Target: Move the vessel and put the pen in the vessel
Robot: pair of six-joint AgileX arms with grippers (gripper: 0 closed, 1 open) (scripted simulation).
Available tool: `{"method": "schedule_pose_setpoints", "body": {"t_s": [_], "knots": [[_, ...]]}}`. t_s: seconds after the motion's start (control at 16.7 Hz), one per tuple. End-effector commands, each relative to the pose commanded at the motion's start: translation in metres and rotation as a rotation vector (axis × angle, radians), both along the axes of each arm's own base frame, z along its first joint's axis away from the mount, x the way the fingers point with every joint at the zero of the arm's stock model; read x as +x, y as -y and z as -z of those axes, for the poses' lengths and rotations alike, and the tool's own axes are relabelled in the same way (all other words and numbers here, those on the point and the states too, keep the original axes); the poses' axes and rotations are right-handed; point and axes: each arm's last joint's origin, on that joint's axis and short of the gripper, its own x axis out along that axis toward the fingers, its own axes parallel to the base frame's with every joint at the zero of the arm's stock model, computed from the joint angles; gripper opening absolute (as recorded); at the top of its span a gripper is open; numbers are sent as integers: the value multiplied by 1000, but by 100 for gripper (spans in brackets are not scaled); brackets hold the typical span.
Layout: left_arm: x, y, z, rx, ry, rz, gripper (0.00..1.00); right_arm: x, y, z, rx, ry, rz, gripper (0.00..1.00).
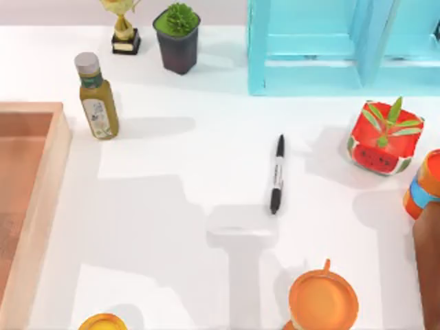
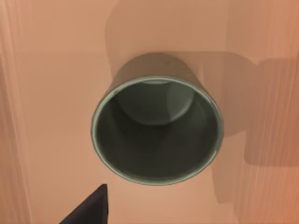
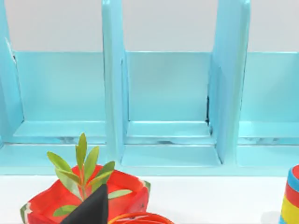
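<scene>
The vessel [image 2: 158, 130], a plain grey-green cup with a dark inside, stands upright on a peach-brown wooden surface [image 2: 51, 70]. My left gripper [image 2: 91, 209] hovers right above it, a dark part of it showing beside the rim. The pen [image 1: 276, 174], black with a white band, lies flat on the white table right of centre, pointing almost straight away from the front edge. My right gripper [image 3: 91, 209] is low by the watermelon-patterned planter [image 3: 84, 196], facing the blue shelf [image 3: 168, 102].
A wooden tray [image 1: 27, 206] fills the left edge. An olive bottle [image 1: 97, 97], a trophy [image 1: 125, 31] and a dark potted plant [image 1: 177, 38] stand at the back left. The blue shelf [image 1: 330, 48], the watermelon planter [image 1: 385, 137] and an orange handled cup [image 1: 323, 301] are on the right.
</scene>
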Motion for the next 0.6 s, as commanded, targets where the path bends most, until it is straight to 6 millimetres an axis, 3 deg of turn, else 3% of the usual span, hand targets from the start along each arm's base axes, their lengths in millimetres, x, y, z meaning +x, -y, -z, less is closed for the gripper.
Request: {"method": "schedule_pose_setpoints", "body": {"t_s": [0.36,0.6], "knots": [[0,-1,68,3,15,0,100,0,0,0,0,0,0,100],[-2,-1,79,1,7,0,100,0,0,0,0,0,0,100]]}}
